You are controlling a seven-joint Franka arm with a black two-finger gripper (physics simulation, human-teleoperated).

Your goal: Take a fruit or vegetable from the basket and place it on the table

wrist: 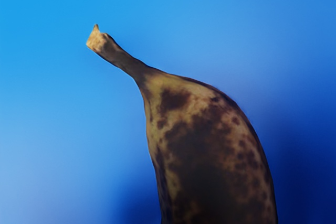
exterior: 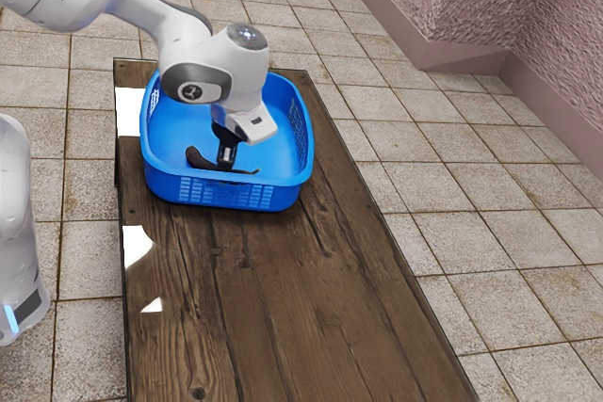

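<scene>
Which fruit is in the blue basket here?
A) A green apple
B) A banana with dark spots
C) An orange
B: the wrist view shows a banana with a narrow stem and dark brown patches, against the blue of the basket.

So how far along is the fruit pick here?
Reaching looks done: the gripper is down inside the blue basket, at the brown-spotted banana. The grasp is the current step; whether it has hold, I can't tell. Left: lifting the banana out and setting it on the wooden table.
</scene>
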